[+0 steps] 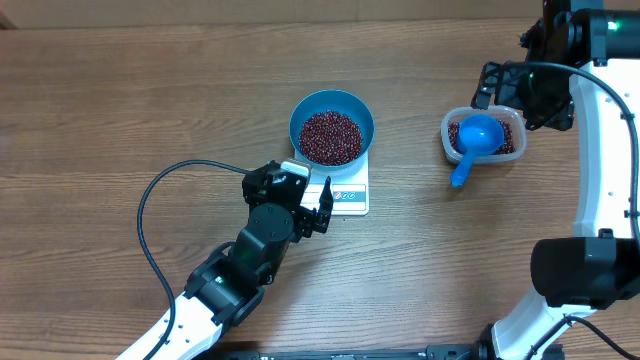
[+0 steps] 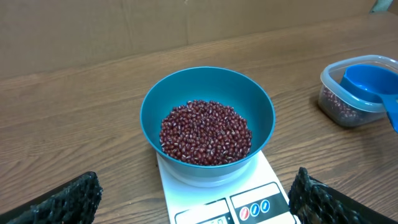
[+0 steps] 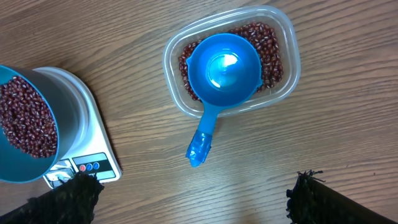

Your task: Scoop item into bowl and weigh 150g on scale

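Beans (image 1: 331, 137) heaped in the bowl (image 2: 205, 84), atop the scale (image 2: 249, 194), directly ahead of the left claw (image 1: 312, 193) and close to it; more beans in the clear tub (image 3: 287, 38) ahead of the right claw (image 3: 194, 190), under the blue scoop (image 3: 224, 65). Both claws spread wide, gripping nothing; left fingers flanking the scale's near edge, not visibly touching; right hanging above the desk (image 1: 120, 100), scoop handle pointing back toward it over the tub rim. Reading not legible, so no telling how near the target; probably a top-up or a trim next, judging by the well-filled bowl. Risk of overshoot from one more heaped scoop; risk of spilled beans on the crossing from tub to bowl, off a tilted scoop. Risk of a false weight from the left claw nudging or leaning on the scale; bowl wider than its platform, so prone to tipping from a knock at the rim; light tub apt to slide or tip under a crooked pinch on the handle.
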Motion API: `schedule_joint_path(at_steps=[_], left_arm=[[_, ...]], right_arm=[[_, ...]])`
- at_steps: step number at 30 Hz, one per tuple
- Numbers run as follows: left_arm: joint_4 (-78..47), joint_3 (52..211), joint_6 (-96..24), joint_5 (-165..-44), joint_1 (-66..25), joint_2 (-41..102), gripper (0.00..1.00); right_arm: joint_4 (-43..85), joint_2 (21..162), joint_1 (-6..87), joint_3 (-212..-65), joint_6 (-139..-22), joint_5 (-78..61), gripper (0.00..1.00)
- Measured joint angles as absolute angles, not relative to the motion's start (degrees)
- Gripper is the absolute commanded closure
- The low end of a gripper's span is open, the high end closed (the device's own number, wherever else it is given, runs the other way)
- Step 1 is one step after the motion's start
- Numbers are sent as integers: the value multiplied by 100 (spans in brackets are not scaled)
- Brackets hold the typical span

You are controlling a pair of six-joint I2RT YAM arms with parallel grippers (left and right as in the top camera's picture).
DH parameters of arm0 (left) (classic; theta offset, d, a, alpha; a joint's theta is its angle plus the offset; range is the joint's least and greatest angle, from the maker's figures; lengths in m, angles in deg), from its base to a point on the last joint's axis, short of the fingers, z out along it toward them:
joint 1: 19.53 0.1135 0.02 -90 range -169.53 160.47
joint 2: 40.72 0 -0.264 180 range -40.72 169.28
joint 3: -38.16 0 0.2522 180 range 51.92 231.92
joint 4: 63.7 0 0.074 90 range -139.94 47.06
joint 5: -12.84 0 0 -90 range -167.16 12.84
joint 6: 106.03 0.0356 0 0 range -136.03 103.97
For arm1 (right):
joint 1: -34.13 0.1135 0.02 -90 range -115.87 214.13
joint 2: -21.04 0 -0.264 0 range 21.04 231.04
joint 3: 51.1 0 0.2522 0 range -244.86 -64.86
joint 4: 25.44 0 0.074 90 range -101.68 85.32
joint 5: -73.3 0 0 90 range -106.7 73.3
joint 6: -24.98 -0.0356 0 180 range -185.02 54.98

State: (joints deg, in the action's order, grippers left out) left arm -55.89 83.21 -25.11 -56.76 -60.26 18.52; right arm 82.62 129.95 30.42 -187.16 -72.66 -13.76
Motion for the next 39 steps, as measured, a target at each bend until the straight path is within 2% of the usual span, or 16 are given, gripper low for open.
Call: schedule_joint_path(at_steps=[9, 24, 39], left_arm=[[-4929, 8318, -3044, -5871, -6026, 1852, 1], [-3850, 8314, -3759, -6957, -6026, 1852, 1], [-3769, 8314, -3973, -7014, -6026, 1852, 0]], right_arm=[[8267, 12995, 3042, -18716, -7266, -1373, 0], [8265, 12995, 3042, -18716, -7268, -1376, 0], [8262, 12995, 3042, -18716, -7266, -1376, 0]])
